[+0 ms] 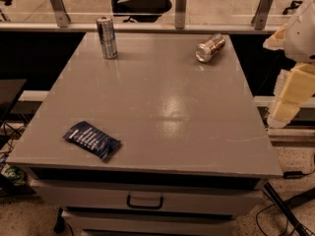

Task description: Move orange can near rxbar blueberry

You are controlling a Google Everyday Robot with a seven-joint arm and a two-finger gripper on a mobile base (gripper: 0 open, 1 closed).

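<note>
The grey table (162,146) fills most of the view, its top seen from above and in front. A drawer with a dark handle (145,200) sits under the front edge.

The robot arm (301,31) stands off the table's right side, well clear of the top. A white rounded section sits level with the far right corner. Below it a cream-coloured section hangs steeply downward and slants a little toward the table. That section (280,113) is one of the gripper's fingers, beside the table's right edge about halfway along it and touching nothing. Whether the gripper is spread or closed cannot be made out.

A silver-and-blue can (107,38) stands upright near the table's far left corner.

The rxbar blueberry (92,140) lies flat near the front left corner, angled to the edges.

The orange can (210,47) lies on its side near the far right corner with a shiny end facing forward and left. It is well apart from the rxbar blueberry, diagonally across the top.
</note>
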